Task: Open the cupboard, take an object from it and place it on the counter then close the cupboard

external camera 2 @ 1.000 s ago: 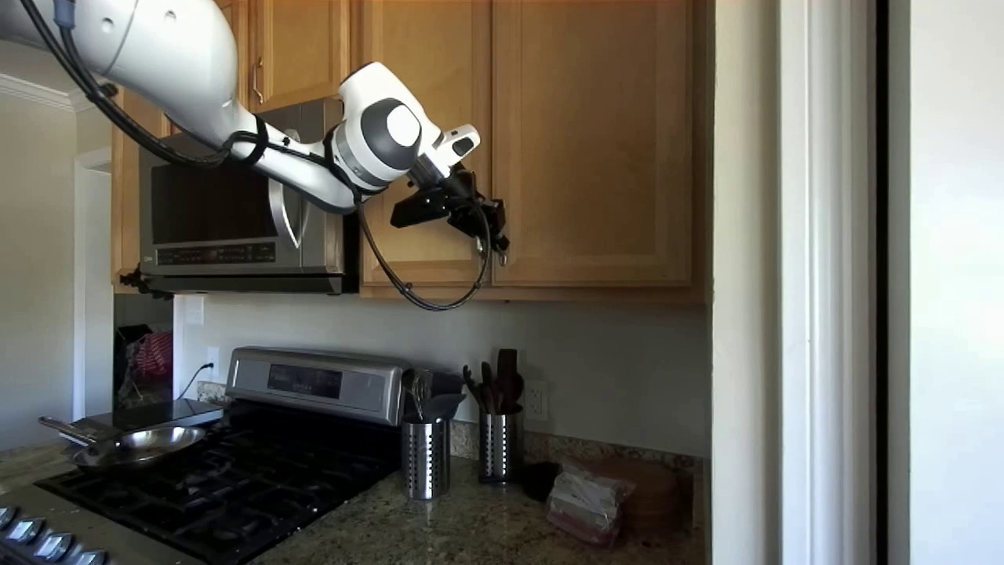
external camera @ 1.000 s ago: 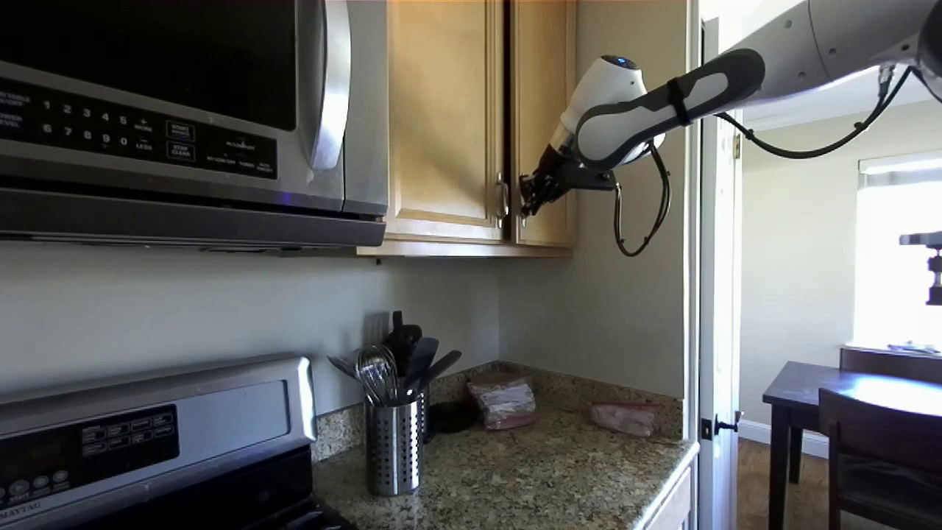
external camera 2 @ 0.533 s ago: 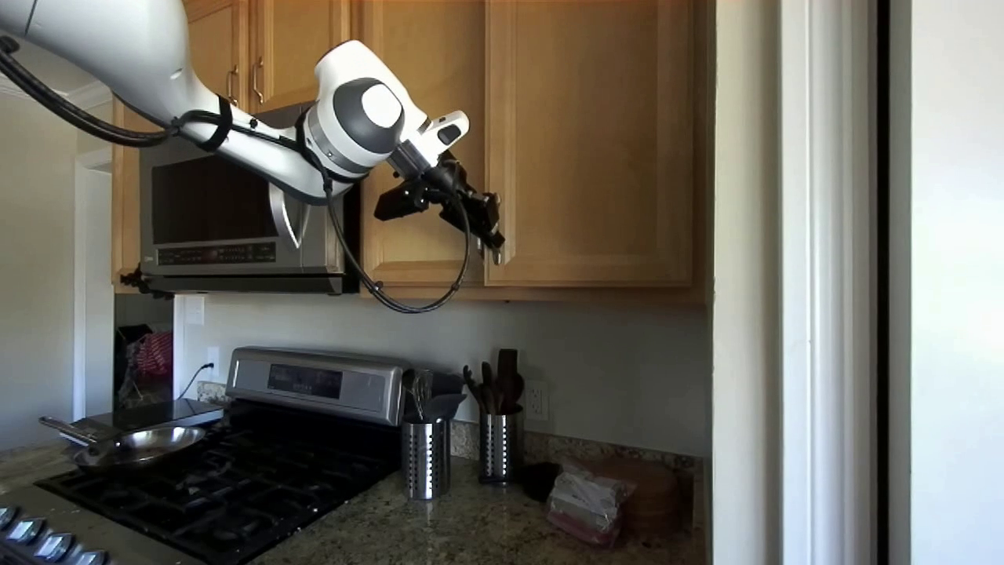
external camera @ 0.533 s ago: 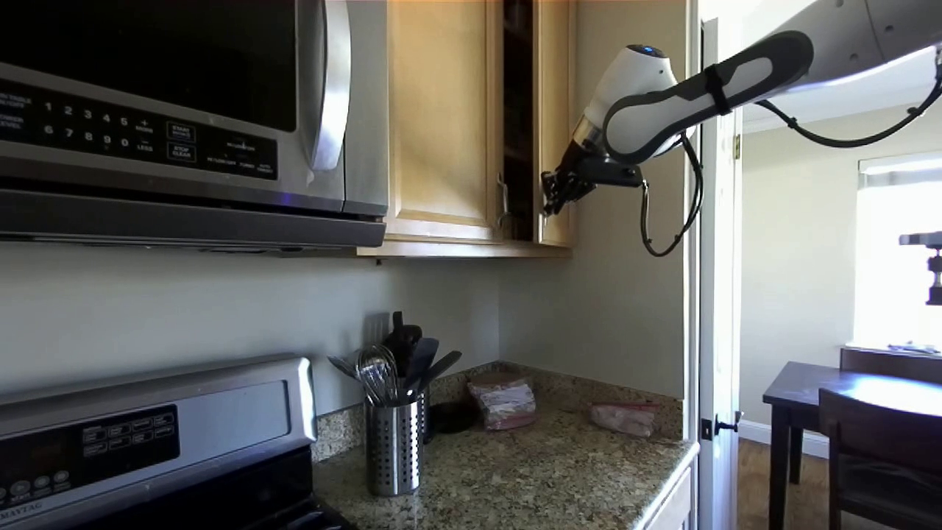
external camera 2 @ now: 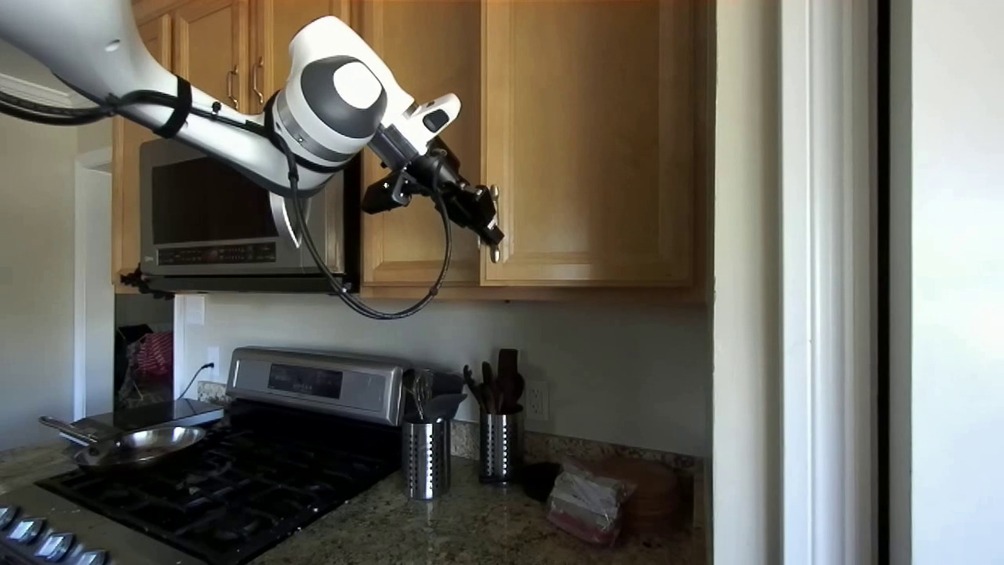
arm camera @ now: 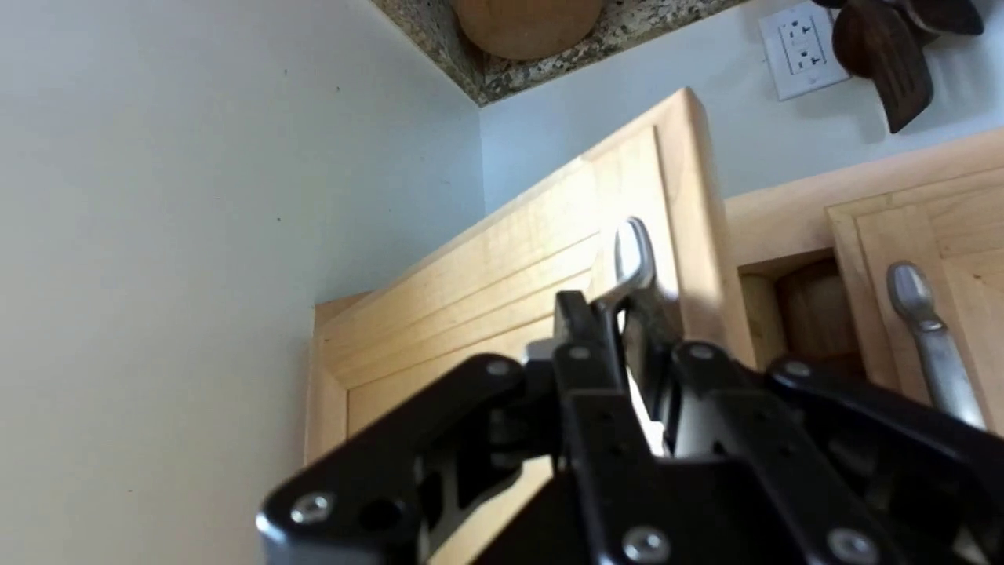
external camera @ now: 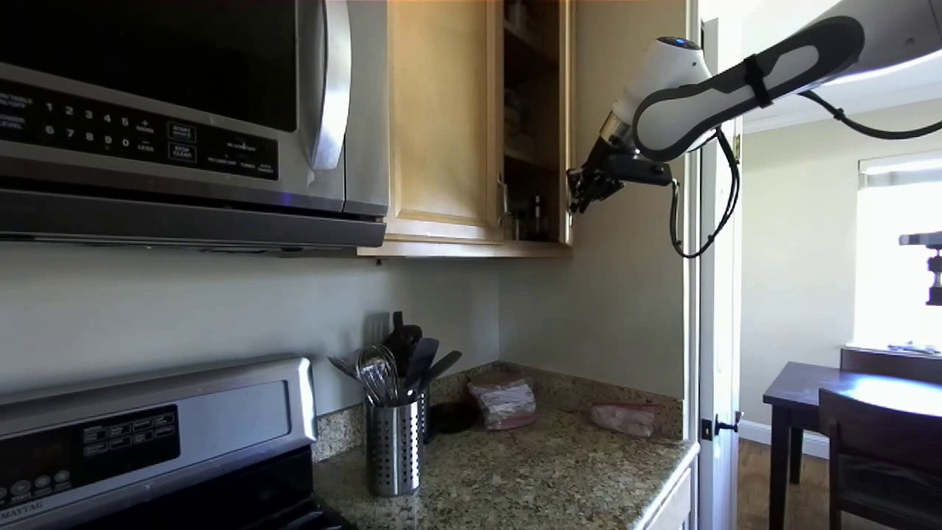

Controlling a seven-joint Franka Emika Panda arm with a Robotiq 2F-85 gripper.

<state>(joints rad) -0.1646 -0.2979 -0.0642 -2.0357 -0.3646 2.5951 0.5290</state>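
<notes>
The light wooden cupboard [external camera: 441,110] hangs above the granite counter [external camera: 530,471]. Its right-hand door [external camera 2: 588,141] is swung out and appears nearly edge-on in an exterior view, baring dark shelves. Dim items [external camera: 536,213] stand inside; which of them is the object I cannot tell. My gripper [arm camera: 616,314] is shut on that door's silver bar handle [arm camera: 634,247], with one finger on each side of the bar. In both exterior views the gripper [external camera: 575,193] sits at the free edge of the door, well above the counter.
A steel microwave [external camera: 169,140] juts out left of the cupboard, over the stove [external camera 2: 220,486]. Metal utensil holders [external camera: 394,449] and bagged packets [external camera: 504,401] rest on the counter. A side wall [external camera: 625,309] stands close beside the swung-out door. The left-hand door has its own handle [arm camera: 933,345].
The right-hand door has swung from slightly ajar to widely outward. My gripper has travelled with its handle, away from the left-hand door, and the shelves have come into view.
</notes>
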